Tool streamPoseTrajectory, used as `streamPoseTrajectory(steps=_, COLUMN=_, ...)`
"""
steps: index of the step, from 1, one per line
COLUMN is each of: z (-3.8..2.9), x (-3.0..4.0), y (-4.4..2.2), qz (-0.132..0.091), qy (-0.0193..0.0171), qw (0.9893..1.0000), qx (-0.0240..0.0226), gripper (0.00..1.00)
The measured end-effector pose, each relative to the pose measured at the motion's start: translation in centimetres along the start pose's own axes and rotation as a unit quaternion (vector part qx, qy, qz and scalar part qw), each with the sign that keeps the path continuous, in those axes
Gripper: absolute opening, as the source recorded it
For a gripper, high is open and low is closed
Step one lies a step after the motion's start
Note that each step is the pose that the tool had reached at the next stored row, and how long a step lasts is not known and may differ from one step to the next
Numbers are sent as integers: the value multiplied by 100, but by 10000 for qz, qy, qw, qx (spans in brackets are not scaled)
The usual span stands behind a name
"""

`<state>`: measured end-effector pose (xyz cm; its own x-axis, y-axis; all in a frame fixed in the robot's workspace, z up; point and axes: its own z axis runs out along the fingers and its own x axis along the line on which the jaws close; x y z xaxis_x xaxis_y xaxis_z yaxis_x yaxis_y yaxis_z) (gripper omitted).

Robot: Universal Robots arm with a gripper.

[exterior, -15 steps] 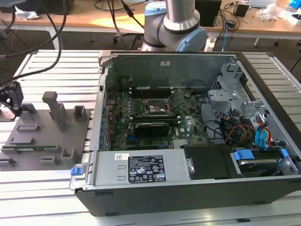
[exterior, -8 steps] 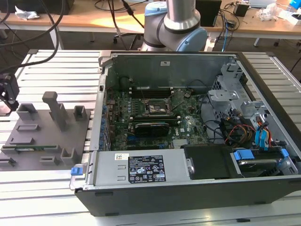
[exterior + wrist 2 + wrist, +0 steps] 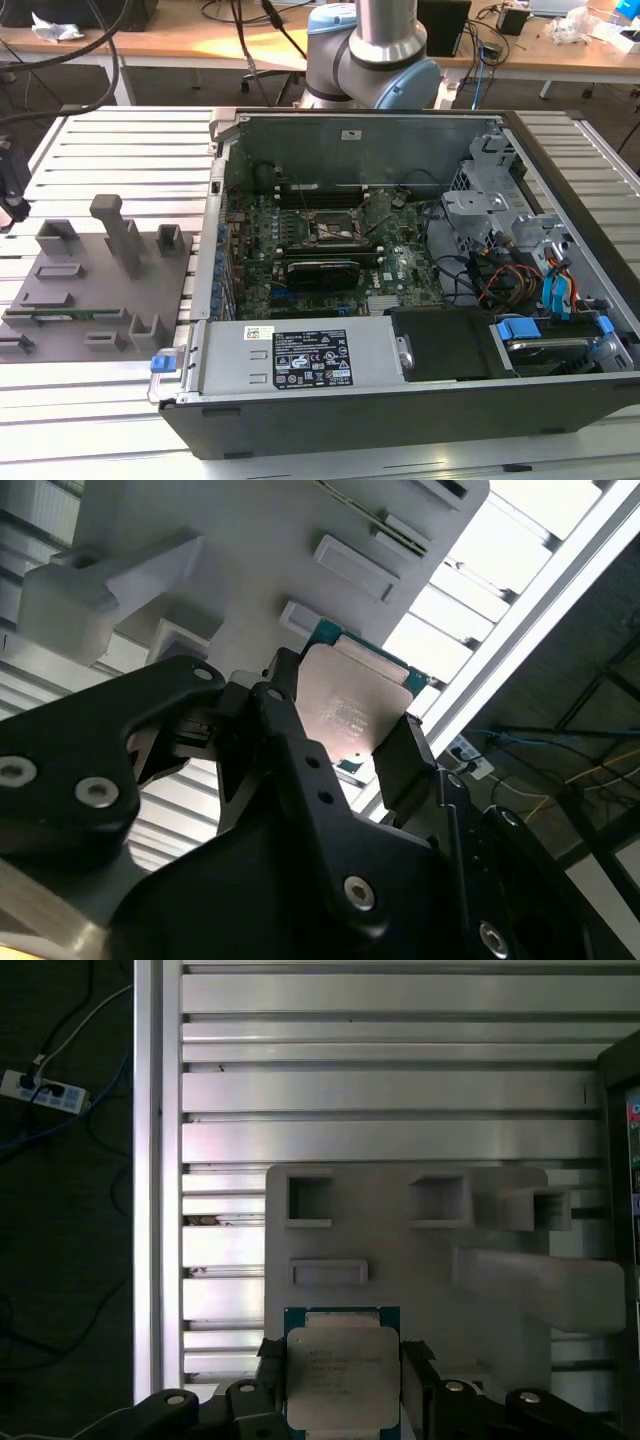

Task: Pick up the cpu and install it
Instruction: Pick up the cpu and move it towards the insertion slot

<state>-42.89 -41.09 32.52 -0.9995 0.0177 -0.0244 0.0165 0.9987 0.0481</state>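
The cpu (image 3: 340,1375) has a pale silvery top and a teal-green rim. The claw (image 3: 342,1360) is matte black. The fixture tray (image 3: 400,1260) is plain light grey, and the counter (image 3: 400,1090) is silver with ribbed stripes. In the exterior view the motherboard (image 3: 300,240) is green and the case (image 3: 400,410) black, with bright blue clips (image 3: 518,328) at four o'clock. The arm (image 3: 370,60) is silver and pale blue.

Jaws in a firm pinch.
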Motion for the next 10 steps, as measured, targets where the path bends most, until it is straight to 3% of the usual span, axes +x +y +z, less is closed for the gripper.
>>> streamPoseTrajectory(steps=5, z=-150, x=-3, y=8, qz=0, qy=-1, qw=10000, qx=-2, gripper=55)
streamPoseTrajectory(steps=7, z=-269, x=-6, y=13, qz=0, qy=-3, qw=10000, qx=-4, gripper=55)
streamPoseTrajectory(steps=9, z=-322, x=-8, y=16, qz=0, qy=-4, qw=10000, qx=-4, gripper=55)
streamPoseTrajectory(steps=10, z=-381, x=-9, y=19, qz=0, qy=-4, qw=10000, qx=-4, gripper=55)
